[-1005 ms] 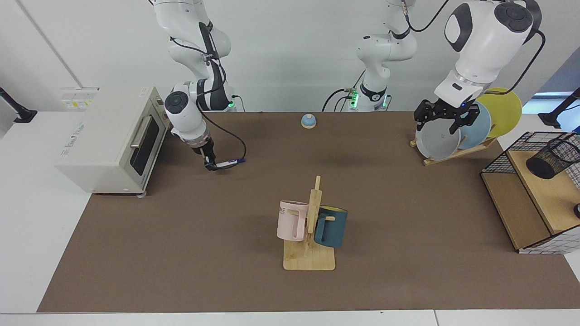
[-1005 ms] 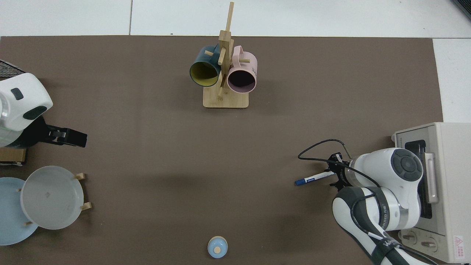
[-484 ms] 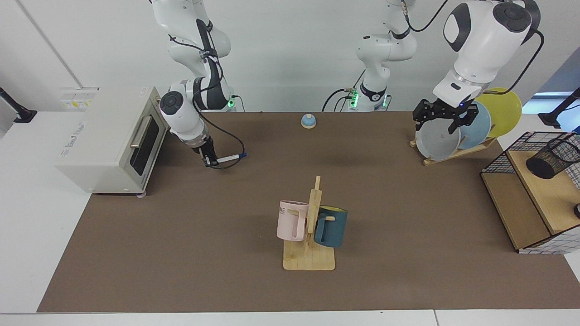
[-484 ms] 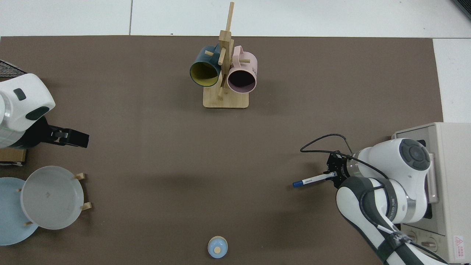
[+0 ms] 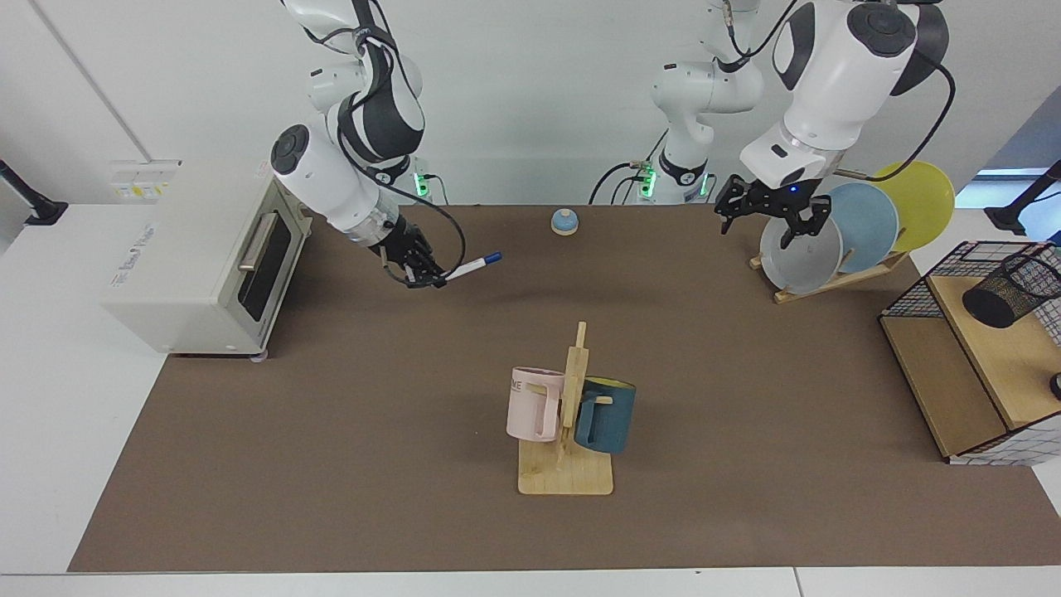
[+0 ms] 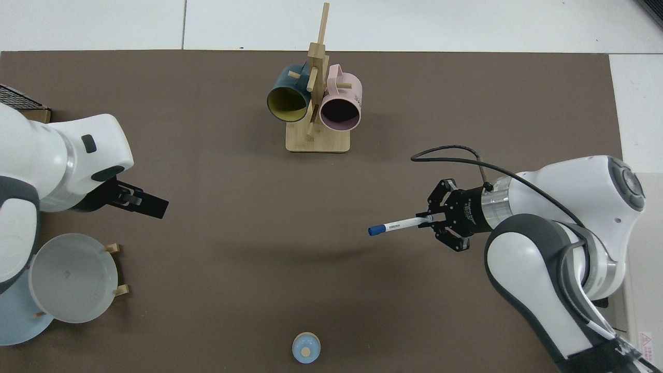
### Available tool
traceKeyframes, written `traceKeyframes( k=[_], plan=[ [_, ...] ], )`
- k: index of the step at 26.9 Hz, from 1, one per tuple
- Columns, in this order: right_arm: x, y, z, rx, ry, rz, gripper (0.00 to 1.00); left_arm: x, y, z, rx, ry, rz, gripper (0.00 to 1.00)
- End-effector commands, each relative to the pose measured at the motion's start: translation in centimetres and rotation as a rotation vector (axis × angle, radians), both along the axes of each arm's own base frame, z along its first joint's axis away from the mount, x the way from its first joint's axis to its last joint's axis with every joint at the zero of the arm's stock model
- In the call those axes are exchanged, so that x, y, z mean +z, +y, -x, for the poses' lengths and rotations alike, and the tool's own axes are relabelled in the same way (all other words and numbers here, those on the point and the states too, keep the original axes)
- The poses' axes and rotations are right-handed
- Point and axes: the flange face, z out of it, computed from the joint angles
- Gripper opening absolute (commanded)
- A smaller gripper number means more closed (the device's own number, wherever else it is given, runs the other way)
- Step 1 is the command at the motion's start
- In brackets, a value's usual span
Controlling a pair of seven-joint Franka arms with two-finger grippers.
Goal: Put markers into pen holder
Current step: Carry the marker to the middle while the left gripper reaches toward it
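One marker [image 5: 470, 267], held clear above the bench [image 5: 331, 464], is pinched at its white end by the right gripper [image 5: 431, 279], blue cap pointing away from the toaster oven [image 5: 199, 257] beside that arm. Open bench lies ahead, with two mugs [image 5: 572, 410] on one rack nearer the front edge. The left gripper [image 5: 771, 217], spread and empty, hangs by three plates [image 5: 862, 228]. One pen holder [image 5: 1010, 290] lies tipped in the basket [image 5: 912, 290] beyond it.

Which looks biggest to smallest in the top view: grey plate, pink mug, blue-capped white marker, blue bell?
1. Grey round plate
2. Pink ceramic mug
3. White marker with blue cap, long but slim, so unsure against the mug
4. Small blue bell
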Motion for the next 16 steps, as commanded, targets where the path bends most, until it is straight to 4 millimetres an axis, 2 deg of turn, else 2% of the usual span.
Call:
traceKeyframes(
  k=[1, 3, 8, 12, 16],
  plan=[
    [2.5, 3.6, -0.5, 0.001, -0.021, -0.094, 0.00, 0.0, -1.9, 0.6, -0.115, -0.006, 0.018, 1.00],
    [3.5, 4.7, -0.6, -0.019, -0.022, -0.116, 0.00, -0.1, -2.4, 0.7, -0.194, -0.003, 0.020, 1.00],
    [5.8, 9.4, 0.1, -0.053, -0.012, -0.174, 0.00, 0.2, -5.3, 1.9, -0.440, -0.003, 0.029, 1.00],
    [6.6, 13.0, 1.1, -0.099, -0.035, -0.181, 0.00, 0.3, -7.4, 2.8, -0.524, -0.001, 0.030, 1.00],
    [7.1, 15.9, 2.2, -0.151, -0.042, -0.192, 0.00, 0.4, -8.0, 3.0, -0.619, -0.009, 0.034, 1.00]
  ],
)
